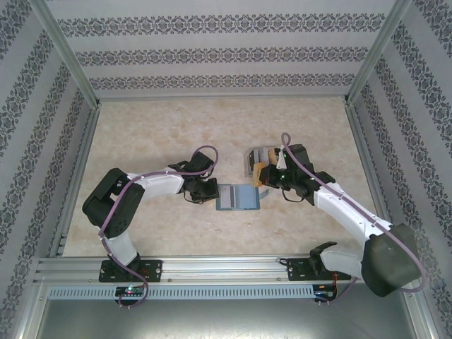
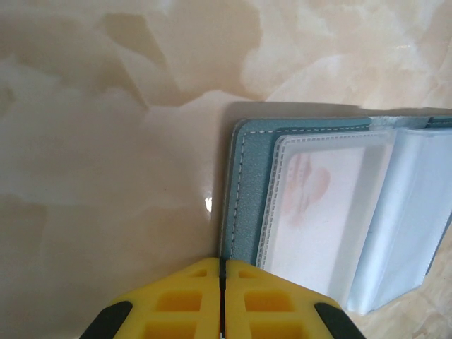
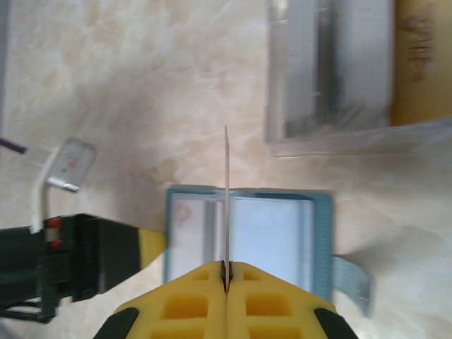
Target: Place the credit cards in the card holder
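The teal card holder lies open on the table between the arms, its clear pockets up. My left gripper is shut, its yellow tips resting at the holder's left edge. My right gripper hovers just behind the holder and is shut on a tan-orange credit card. The card is seen edge-on, standing upright over the middle of the open holder. More credit cards sit in a clear box, among them a tan one.
The clear box stands on the table right behind the right gripper. The holder's strap tab sticks out on its right side. Metal frame rails and patterned walls enclose the marbled table, with open surface to the left and back.
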Available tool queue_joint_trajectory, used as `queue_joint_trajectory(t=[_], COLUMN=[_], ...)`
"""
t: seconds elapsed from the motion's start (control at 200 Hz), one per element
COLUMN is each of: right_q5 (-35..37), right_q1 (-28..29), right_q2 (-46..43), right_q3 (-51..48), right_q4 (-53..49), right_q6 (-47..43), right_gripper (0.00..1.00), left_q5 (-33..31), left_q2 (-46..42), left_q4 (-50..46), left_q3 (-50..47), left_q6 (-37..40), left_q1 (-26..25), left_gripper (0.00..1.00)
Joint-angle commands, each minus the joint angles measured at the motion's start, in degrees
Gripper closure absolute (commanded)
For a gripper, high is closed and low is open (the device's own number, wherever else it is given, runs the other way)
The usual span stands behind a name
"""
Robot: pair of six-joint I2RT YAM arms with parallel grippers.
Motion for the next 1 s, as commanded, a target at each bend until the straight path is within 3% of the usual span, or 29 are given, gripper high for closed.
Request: queue_joint_trajectory(t=[0.0,0.12,0.445,0.599,0.994], right_q5=[-6.79,-8.74,-10.83,-12.06,-12.46], right_q1=[3.14,5.55,5.51,5.36,2.81], right_q2=[5.43,11.76,20.48,21.14,20.29], right_q3=[-1.31,-2.23,-5.1,-5.42,-6.54], right_q4=[6.08,10.86,18.23,20.53,14.77], right_q6=[2.5,4.43,5.41,6.61,2.14], right_gripper=[1.0,1.0,1.0,1.0,1.0], left_q5=[-0.25,-0.51,-0.21,-0.31,-0.45], left_q2=[-0.61,-0.8,-0.17,-0.09,0.01], left_q4=[-1.56,-1.65,-1.6,-1.58,-1.57], left_q3=[1.55,1.29,1.27,0.94,0.96], left_q6=[1.34,1.12,1.12,1.03,1.04], left_q1=[-0.69,-0.69,-0.69,-0.74,-0.63], left_gripper=[0.92,0.92,0.92,0.92,0.92])
